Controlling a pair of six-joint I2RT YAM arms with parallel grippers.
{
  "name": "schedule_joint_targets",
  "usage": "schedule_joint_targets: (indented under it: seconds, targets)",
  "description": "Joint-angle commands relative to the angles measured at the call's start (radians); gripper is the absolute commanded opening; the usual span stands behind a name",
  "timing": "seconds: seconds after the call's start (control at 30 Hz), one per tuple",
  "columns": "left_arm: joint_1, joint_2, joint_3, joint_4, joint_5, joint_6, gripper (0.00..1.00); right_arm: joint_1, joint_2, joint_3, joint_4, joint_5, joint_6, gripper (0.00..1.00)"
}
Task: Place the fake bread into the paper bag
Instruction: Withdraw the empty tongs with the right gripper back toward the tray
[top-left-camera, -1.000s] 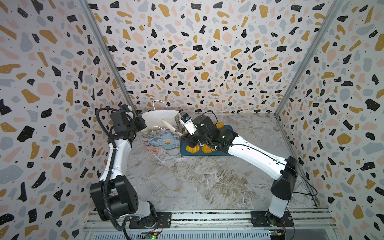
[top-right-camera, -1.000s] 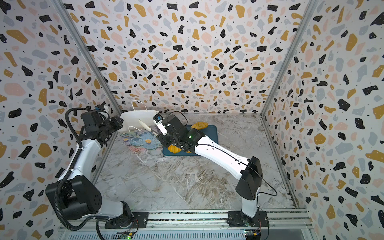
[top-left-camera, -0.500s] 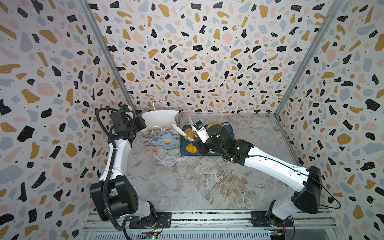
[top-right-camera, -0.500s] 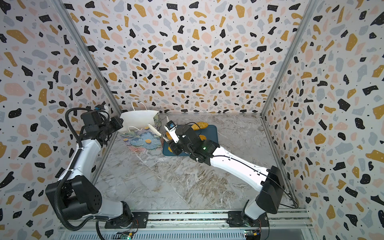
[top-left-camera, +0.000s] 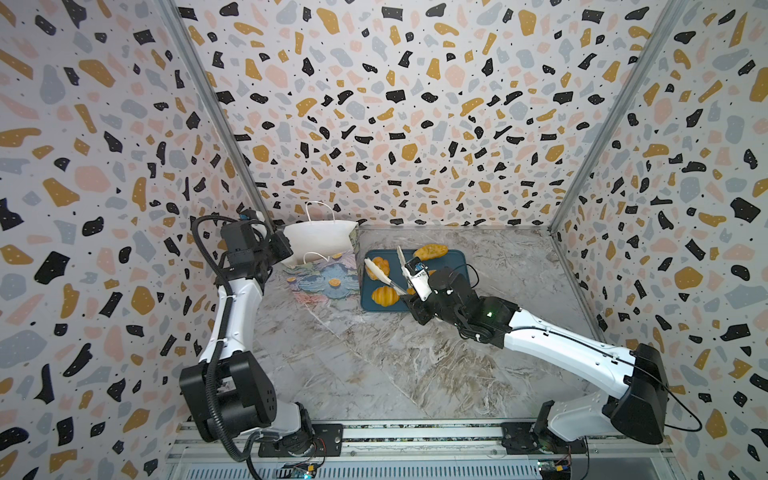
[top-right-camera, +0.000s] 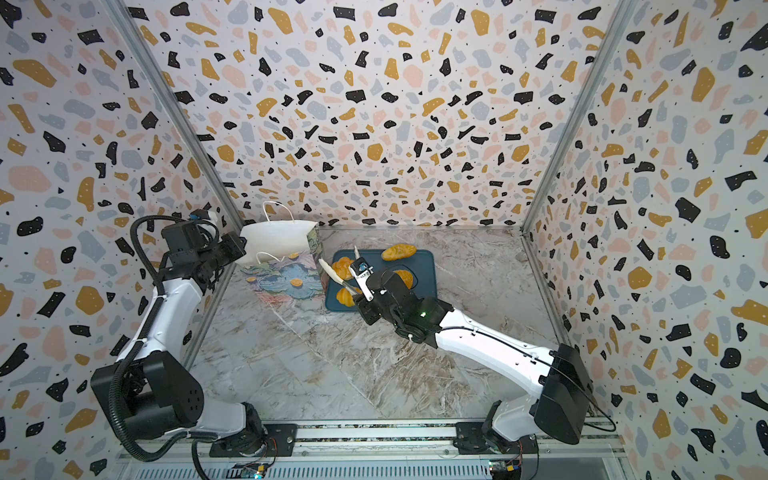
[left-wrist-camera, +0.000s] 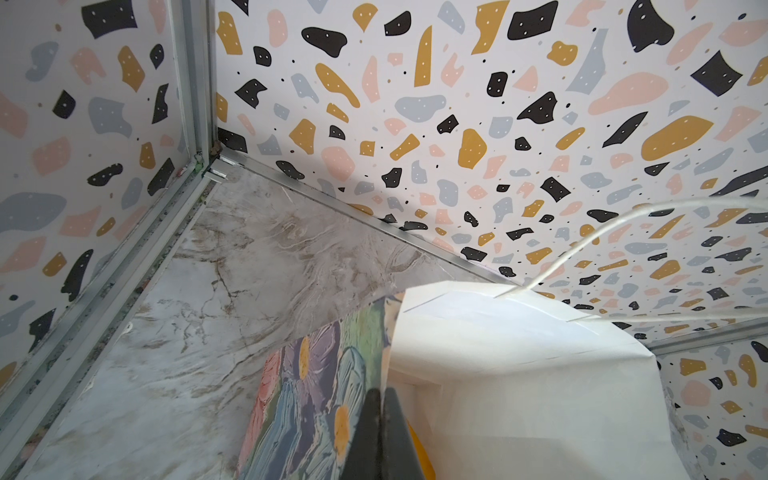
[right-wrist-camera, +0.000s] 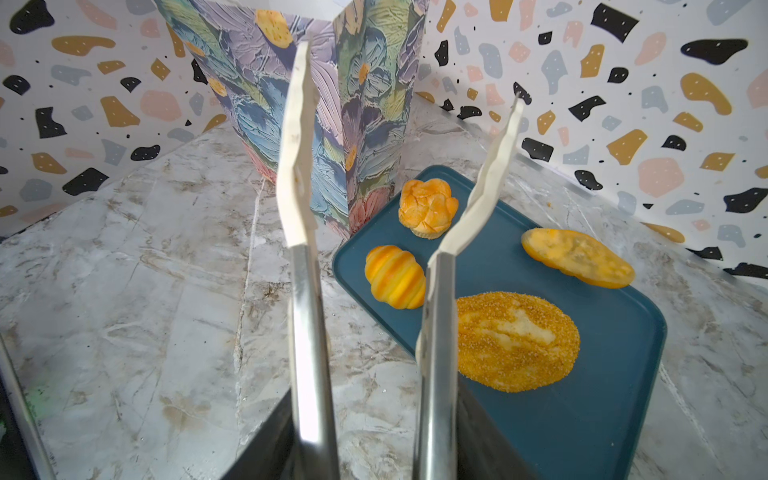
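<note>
over the dark blue tray (right-wrist-camera: 582, 415), the right gripper (top-left-camera: 415, 286) has its jaws clamped on the handles of metal tongs (right-wrist-camera: 307, 291); the tongs' white tips stand spread and empty. 4 pieces of the fake bread lie on the tray: a seeded oval loaf (right-wrist-camera: 517, 340) mid-tray, a ridged roll (right-wrist-camera: 395, 276) and a knotted roll (right-wrist-camera: 428, 208) at the tray's end facing the paper bag (top-left-camera: 322, 241), and a long flat roll (right-wrist-camera: 577, 257) at the tray's edge toward the back wall. the bag stands upright on the tabletop (top-left-camera: 374, 365) just beside the tray, mouth open. on the bag's side away from the tray, the left gripper (left-wrist-camera: 380, 432) has its jaws pinched shut on the bag's rim, apparently to steady the mouth. a yellow patch shows inside the bag, too cropped to name.

the step in hand looks like lining up the next pick. next, the tips must drop either side of 1 piece, likely the ridged roll, squeeze across its narrow width, lift clear of the bag's rim and release inside. the glossy surface could slip.
</note>
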Motion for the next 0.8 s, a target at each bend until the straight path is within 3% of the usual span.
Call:
schedule_joint_targets:
  seconds: [0.0, 0.3, 0.77]
  targets:
    - [0.001, -0.035, -0.015, 0.037, 0.001, 0.002, 0.00, -0.005, -0.041, -0.024, 0.039, 0.001, 0.020, 0.52]
    - [0.002, -0.026, -0.014, 0.033, -0.001, 0.004, 0.00, -0.005, -0.026, -0.114, 0.099, 0.022, -0.032, 0.52]
    - [0.002, -0.021, -0.011, 0.032, 0.002, 0.003, 0.00, -0.011, 0.078, -0.098, 0.048, -0.042, -0.080, 0.54]
